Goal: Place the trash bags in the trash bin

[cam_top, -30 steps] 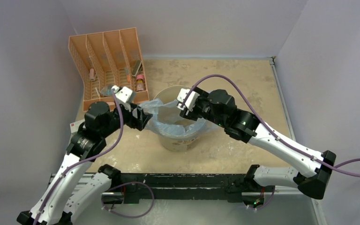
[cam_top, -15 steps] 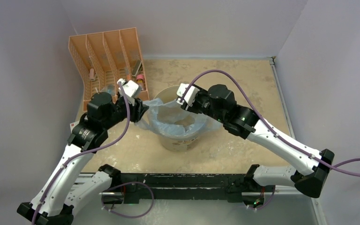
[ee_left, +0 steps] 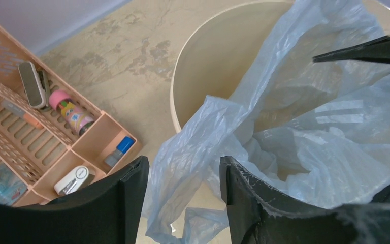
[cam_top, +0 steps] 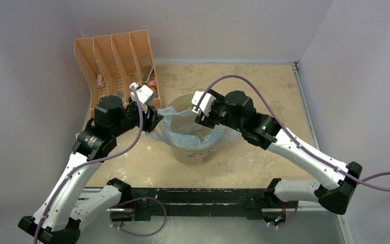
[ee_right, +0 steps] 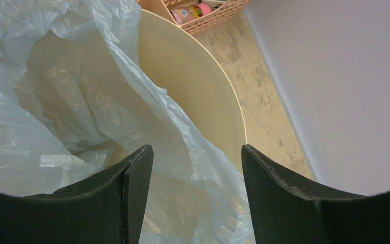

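The cream-beige trash bin (cam_top: 195, 150) stands mid-table. The light-blue trash bag (cam_top: 168, 126) lies crumpled inside it, with one flap hanging over the left rim down to the table. My left gripper (cam_top: 154, 118) is open at that left rim. In the left wrist view the flap (ee_left: 193, 147) lies between and below its jaws (ee_left: 184, 162), next to the bin's rim (ee_left: 179, 76). My right gripper (cam_top: 207, 122) is open over the bin's mouth. In the right wrist view the bag (ee_right: 81, 101) lies under its jaws (ee_right: 195, 150), beside the bin's inner wall (ee_right: 193, 76).
An orange slotted organizer rack (cam_top: 114, 61) holding small items stands at the far left, close behind my left gripper; it also shows in the left wrist view (ee_left: 40, 137). Grey walls close the table on the left, far and right sides.
My left wrist has moved a little farther away, toward the rack, staying at the bin's left rim. My right arm has shifted only slightly. The bag's flap still hangs over the rim.
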